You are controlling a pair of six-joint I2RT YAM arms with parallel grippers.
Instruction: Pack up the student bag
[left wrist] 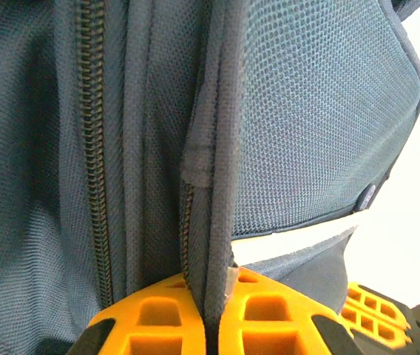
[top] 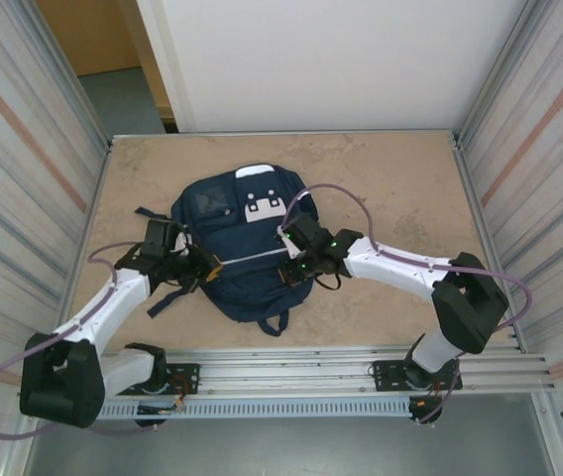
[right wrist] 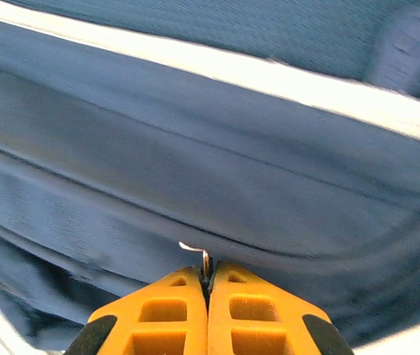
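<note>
The student bag (top: 247,213), navy with white patches, lies flat mid-table. My left gripper (top: 206,266) is at its left side. In the left wrist view its orange fingers (left wrist: 158,318) are shut on a raised fabric seam (left wrist: 211,185) of the bag (left wrist: 313,111), beside a zipper line (left wrist: 92,148). My right gripper (top: 295,262) is pressed to the bag's right side. In the right wrist view it (right wrist: 208,285) is shut on a small metal zipper pull (right wrist: 205,259), which sticks out between the tips against the blurred bag fabric (right wrist: 232,170).
The beige tabletop (top: 400,188) runs around the bag. Corrugated metal walls (top: 24,149) close in the left and right sides. A metal rail (top: 311,362) crosses the near edge by the arm bases. Dark straps (top: 168,297) trail off the bag's lower left.
</note>
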